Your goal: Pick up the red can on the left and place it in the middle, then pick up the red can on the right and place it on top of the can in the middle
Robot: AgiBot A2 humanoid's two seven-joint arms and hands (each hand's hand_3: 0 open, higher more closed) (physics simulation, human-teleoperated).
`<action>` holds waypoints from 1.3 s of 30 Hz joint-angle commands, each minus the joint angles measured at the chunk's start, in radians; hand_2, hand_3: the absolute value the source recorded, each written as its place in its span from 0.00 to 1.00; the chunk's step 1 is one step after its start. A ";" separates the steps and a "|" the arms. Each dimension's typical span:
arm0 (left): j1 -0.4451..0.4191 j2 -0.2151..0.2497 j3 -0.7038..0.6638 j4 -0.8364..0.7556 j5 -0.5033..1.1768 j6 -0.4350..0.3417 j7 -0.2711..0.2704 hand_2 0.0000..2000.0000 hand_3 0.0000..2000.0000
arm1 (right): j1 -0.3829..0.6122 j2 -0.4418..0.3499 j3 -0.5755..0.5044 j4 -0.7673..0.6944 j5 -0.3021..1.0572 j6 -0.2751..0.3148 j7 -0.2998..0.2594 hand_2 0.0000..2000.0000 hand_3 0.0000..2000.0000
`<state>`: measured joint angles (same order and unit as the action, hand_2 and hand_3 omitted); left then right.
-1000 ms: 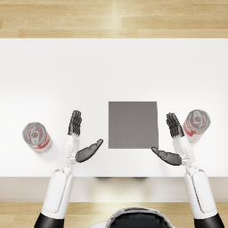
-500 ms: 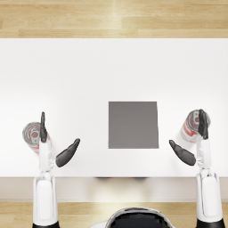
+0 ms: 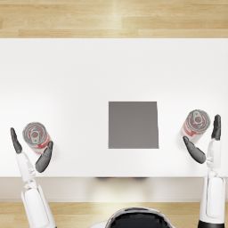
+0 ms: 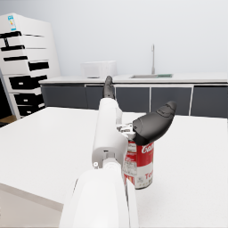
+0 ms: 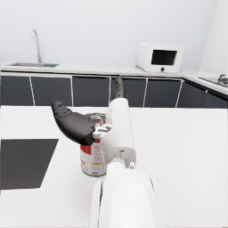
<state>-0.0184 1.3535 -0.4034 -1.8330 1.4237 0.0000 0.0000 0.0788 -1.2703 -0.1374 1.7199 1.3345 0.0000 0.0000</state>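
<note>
Near the bench's left edge, the left can (image 3: 36, 136) stands upright between the spread fingers of the left robot hand (image 3: 30, 149), not yet gripped; the right robot hand (image 3: 205, 141) brackets its can (image 3: 195, 123) likewise.

Two cans, one mat, one table

Two red cans: one on the left (image 3: 37, 137), one on the right (image 3: 195, 123). One grey mat (image 3: 133, 124) between them, on one white table (image 3: 89, 71).
</note>
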 commanded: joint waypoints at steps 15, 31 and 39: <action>0.068 -0.009 0.061 0.294 0.000 0.000 0.000 0.00 0.00 | 0.124 -0.028 0.027 -0.374 0.000 0.000 0.000 0.00 0.00; 0.175 -0.017 0.092 0.546 0.000 0.001 0.000 0.00 0.00 | 0.250 -0.063 0.066 -0.615 0.000 0.021 0.001 0.00 0.00; 0.196 -0.013 0.092 0.543 0.000 -0.038 -0.003 1.00 0.76 | 0.232 -0.076 0.052 -0.547 0.000 0.049 0.004 1.00 0.76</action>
<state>0.1594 1.3457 -0.3142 -1.2737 1.4241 -0.0387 -0.0036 0.3022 -1.3482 -0.0776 1.1309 1.3350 0.0497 0.0053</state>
